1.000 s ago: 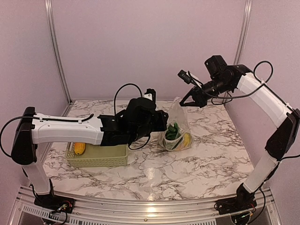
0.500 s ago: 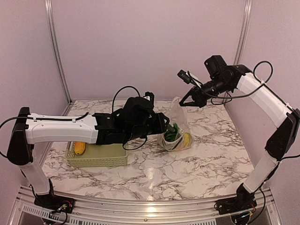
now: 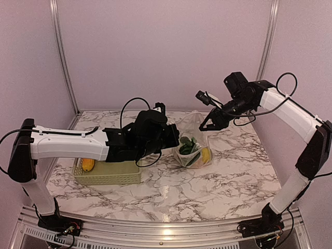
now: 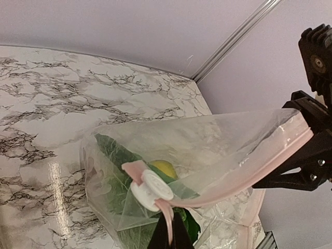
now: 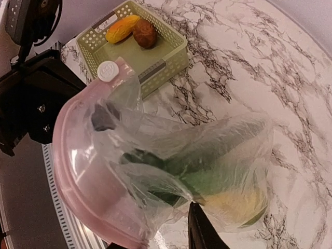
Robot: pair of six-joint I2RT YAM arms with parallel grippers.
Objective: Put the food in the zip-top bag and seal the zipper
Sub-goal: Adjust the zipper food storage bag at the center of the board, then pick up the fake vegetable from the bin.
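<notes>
Left pincer (image 4: 168, 222) clamps zipper (image 4: 254, 177) beside slider (image 4: 151, 190).

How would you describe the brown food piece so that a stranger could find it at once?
On the marble table, look at the pale green lattice basket standing at its left side. Two pieces lie in it side by side: the brown lump is the short, rounded, dark one, while the yellow-orange piece next to it is longer and brighter.
</notes>
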